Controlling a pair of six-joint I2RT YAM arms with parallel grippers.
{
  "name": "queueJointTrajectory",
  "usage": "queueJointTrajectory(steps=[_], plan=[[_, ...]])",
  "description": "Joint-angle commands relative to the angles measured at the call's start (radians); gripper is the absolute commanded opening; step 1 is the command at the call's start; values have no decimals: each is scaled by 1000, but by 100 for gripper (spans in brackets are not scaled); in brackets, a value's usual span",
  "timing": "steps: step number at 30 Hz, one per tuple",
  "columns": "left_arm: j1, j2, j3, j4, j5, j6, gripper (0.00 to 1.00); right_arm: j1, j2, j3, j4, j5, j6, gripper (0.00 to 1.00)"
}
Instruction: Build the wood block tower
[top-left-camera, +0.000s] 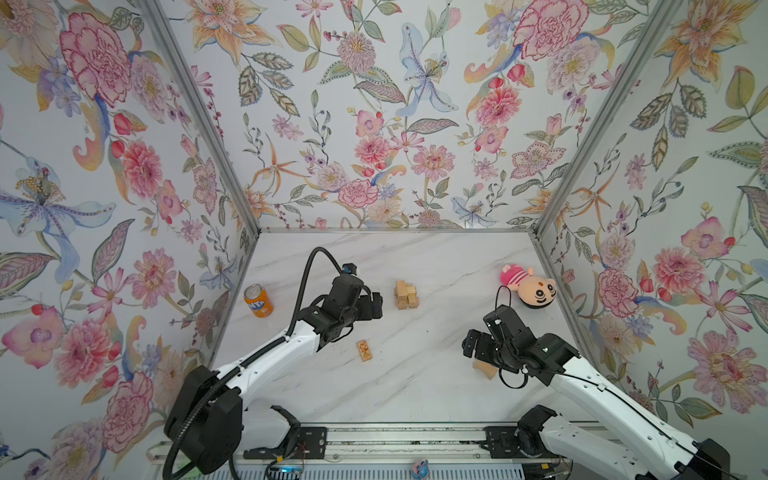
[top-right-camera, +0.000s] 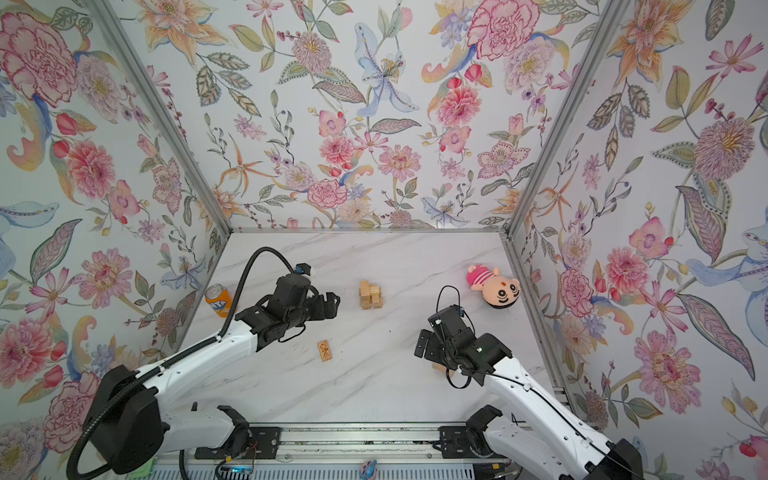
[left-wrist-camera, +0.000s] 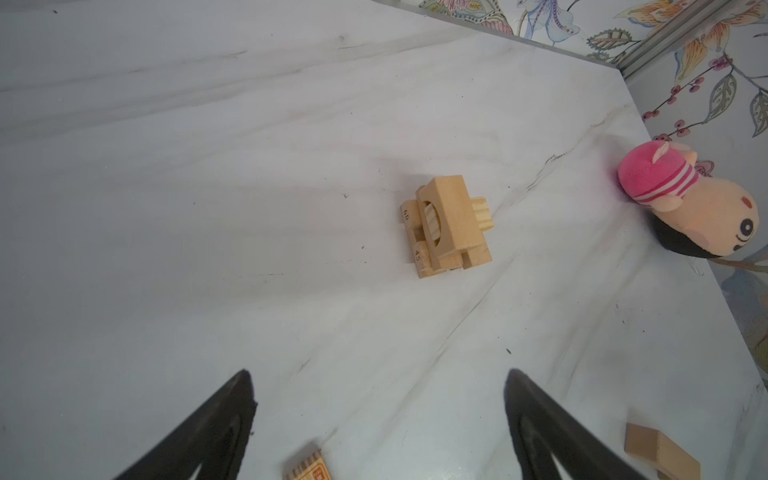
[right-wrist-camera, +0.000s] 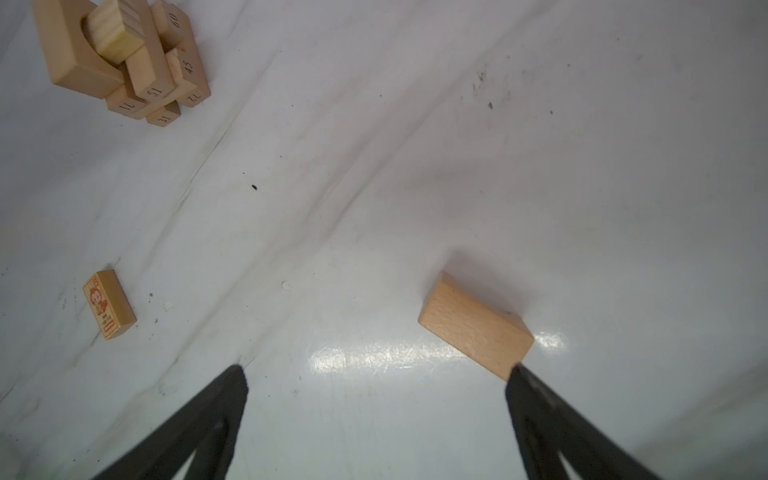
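The left end effector (left-wrist-camera: 379, 374) is open, its two black fingers spread wide with nothing between them. It hangs above the white marble-patterned bench (top-left-camera: 415, 395), just to the left of the tower (top-left-camera: 406, 295) in both top views and clear of it. In the left wrist view the tower lies ahead of the fingertips, a little off to one side.

The tower is a small stack of pale natural-wood bricks in crossed layers. Numbered bricks form its base, an arched block sits on top, and a ridged piece pokes through the arch.

The right end effector (right-wrist-camera: 377, 368) is also open and grips nothing. It sits nearer the camera than the tower and to its right, well apart from it. A plain brick (right-wrist-camera: 476, 326) of light wood lies flat on the bench under this end effector. In the right wrist view one corner of it meets a fingertip, though contact cannot be told.

A printed brick (top-left-camera: 364, 350), pale wood with an orange cartoon, lies flat in front of the tower and slightly left of it, well apart.

An orange soda can (top-left-camera: 258, 300) stands far to the tower's left. A pink-clothed plush doll (top-left-camera: 530, 289) lies far to its right.
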Motion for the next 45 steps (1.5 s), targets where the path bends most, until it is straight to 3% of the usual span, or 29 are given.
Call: queueJointTrajectory(steps=[1,6,14,26,45], plan=[[13,117,112,65,59,31,92,-3,62,71,-18,16,-63,99],[50,321,222,116,127,14,85,-6,130,149,-18,22,-110,99],[78,513,359,143,189,9,83,-31,198,209,-19,7,-155,99],[74,573,397,210,283,-33,83,-45,242,227,-18,0,-168,99],[29,620,423,215,296,-63,82,-82,183,190,-19,-11,-186,99]])
